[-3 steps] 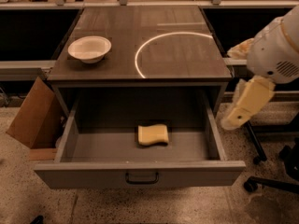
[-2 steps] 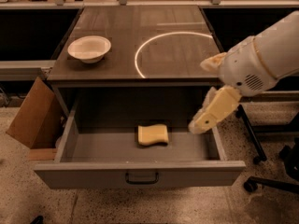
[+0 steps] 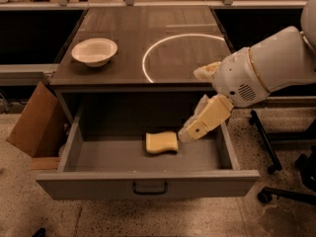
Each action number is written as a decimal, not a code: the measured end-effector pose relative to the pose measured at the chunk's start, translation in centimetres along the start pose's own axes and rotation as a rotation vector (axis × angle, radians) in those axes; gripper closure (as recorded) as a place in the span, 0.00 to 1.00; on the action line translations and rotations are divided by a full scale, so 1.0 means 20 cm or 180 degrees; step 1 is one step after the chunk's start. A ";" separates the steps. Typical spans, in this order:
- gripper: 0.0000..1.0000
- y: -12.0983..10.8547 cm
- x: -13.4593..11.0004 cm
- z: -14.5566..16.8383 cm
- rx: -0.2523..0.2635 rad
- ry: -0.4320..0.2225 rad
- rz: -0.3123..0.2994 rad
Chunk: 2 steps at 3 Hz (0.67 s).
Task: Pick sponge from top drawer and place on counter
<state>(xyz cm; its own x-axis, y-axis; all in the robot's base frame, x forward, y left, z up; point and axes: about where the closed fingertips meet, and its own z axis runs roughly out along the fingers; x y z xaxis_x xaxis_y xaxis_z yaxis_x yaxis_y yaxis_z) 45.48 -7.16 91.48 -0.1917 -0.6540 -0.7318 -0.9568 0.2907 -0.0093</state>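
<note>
The sponge (image 3: 161, 142), a pale yellow foam block with wavy edges, lies flat on the floor of the open top drawer (image 3: 98, 157), a little right of the middle and nearer the front than the back. My tool (image 3: 186, 135) reaches into the drawer from the right and points down and to the left. Its tip is just beside the sponge's right end, and I cannot tell whether it touches the foam. The tool is apart. My cream and white arm (image 3: 266, 68) slants up behind it, crossing the drawer's right wall and the right front corner of the surface (image 3: 123, 28). The drawer is grey and pulled fully out, with a small dark bar handle (image 3: 150, 188) at the centre of its front panel. Above it, the dark grey-brown surface bears a thin white circular arc (image 3: 144, 63) right of the middle. A white bowl (image 3: 94, 51) stands upright near its left edge, well apart from the arc. A brown cardboard box (image 3: 34, 122) leans on the floor beside the drawer's left side. The black wheeled base of a chair (image 3: 264, 196) shows at the lower right.
</note>
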 end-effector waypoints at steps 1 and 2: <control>0.00 -0.01 0.08 0.15 -0.0090 0.0085 0.0095; 0.00 -0.02 0.27 0.45 -0.0177 0.0245 0.0243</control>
<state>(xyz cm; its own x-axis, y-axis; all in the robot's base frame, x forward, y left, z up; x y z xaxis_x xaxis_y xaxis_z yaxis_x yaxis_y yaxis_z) 46.70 -4.57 81.34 -0.2785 -0.6839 -0.6743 -0.9490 0.3040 0.0837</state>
